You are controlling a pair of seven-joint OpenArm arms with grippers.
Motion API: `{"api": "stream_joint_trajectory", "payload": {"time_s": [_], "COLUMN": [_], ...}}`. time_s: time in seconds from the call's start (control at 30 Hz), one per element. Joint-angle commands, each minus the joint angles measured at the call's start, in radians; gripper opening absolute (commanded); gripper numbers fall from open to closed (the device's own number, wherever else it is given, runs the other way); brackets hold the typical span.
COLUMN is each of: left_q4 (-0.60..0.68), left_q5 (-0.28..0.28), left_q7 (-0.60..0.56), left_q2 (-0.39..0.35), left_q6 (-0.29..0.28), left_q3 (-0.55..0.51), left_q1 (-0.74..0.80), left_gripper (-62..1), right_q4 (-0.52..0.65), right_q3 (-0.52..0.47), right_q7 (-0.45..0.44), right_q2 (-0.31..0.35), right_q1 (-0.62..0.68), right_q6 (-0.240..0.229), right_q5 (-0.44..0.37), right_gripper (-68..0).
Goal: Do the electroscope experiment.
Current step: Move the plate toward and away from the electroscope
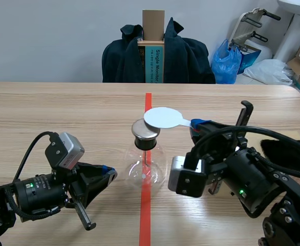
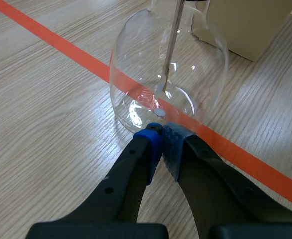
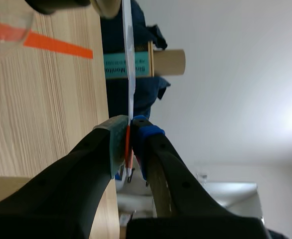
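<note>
The glass electroscope flask (image 1: 146,166) stands upright in the middle of the desk (image 1: 63,107), directly on the orange-red tape line (image 1: 145,215) and nearer to the robot's edge than to the far edge. Its neck is closed by a metal cap (image 1: 146,130), and a thin metal rod (image 2: 172,45) hangs from the cap down inside the glass. The left gripper (image 1: 109,172) lies low on the desk at the left side of the flask. In the left wrist view its fingers are pressed together with nothing between them, and the blue pads (image 2: 153,144) are placed right at the lower wall of the flask - whether the glass is touched cannot be told. The right gripper (image 1: 198,124) is raised on the right side of the flask, and its fingers are closed on the handle of a white disc paddle (image 1: 160,117). In the right wrist view the paddle is seen edge-on and pinched between the two pads. The disc is held flat, just over the far right part of the metal cap - whether they touch cannot be told. Behind the far edge of the desk a chair (image 1: 153,61) is seen with a dark jacket (image 1: 186,59) hung over it, and to its right a blue plastic bag (image 1: 227,61).
</note>
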State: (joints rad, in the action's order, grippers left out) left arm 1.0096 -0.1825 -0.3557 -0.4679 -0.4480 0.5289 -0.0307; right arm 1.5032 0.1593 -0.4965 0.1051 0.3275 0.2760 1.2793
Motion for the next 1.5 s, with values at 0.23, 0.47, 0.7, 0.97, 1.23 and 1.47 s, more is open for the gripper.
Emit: {"api": "stream_joint_trajectory", "payload": {"time_s": [0.23, 0.47, 0.7, 0.97, 1.23, 1.47], "left_q4": [0.018, 0.018, 0.018, 0.018, 0.018, 0.018], "left_q5": [-0.007, -0.007, -0.007, -0.007, -0.007, -0.007], "left_q7": [-0.017, -0.017, -0.016, -0.014, -0.013, -0.013], "left_q2": [0.008, 0.008, 0.008, 0.008, 0.008, 0.008], "left_q6": [-0.002, -0.002, -0.002, -0.002, -0.002, -0.002], "left_q3": [-0.01, -0.01, -0.01, -0.01, -0.01, -0.01], "left_q1": [-0.005, -0.005, -0.005, -0.005, -0.005, -0.005], "left_gripper": [-59.3, -59.3, -59.3, -59.3, -59.3, -59.3], "right_q4": [0.019, 0.019, 0.019, 0.02, 0.02, 0.02], "right_q3": [-0.001, -0.001, -0.001, -0.001, -0.001, -0.001], "right_q7": [0.149, 0.2, 0.185, 0.071, -0.054, -0.146], "right_q2": [0.0, 0.0, 0.0, 0.0, 0.0, 0.0], "right_q1": [-0.011, -0.011, -0.012, -0.015, -0.031, -0.031], "right_q6": [0.014, 0.014, 0.014, 0.016, 0.022, 0.022], "right_q5": [-0.007, -0.007, -0.007, -0.007, -0.008, -0.008], "right_gripper": [-66.7, -66.7, -66.7, -66.7, -66.7, -66.7]}}
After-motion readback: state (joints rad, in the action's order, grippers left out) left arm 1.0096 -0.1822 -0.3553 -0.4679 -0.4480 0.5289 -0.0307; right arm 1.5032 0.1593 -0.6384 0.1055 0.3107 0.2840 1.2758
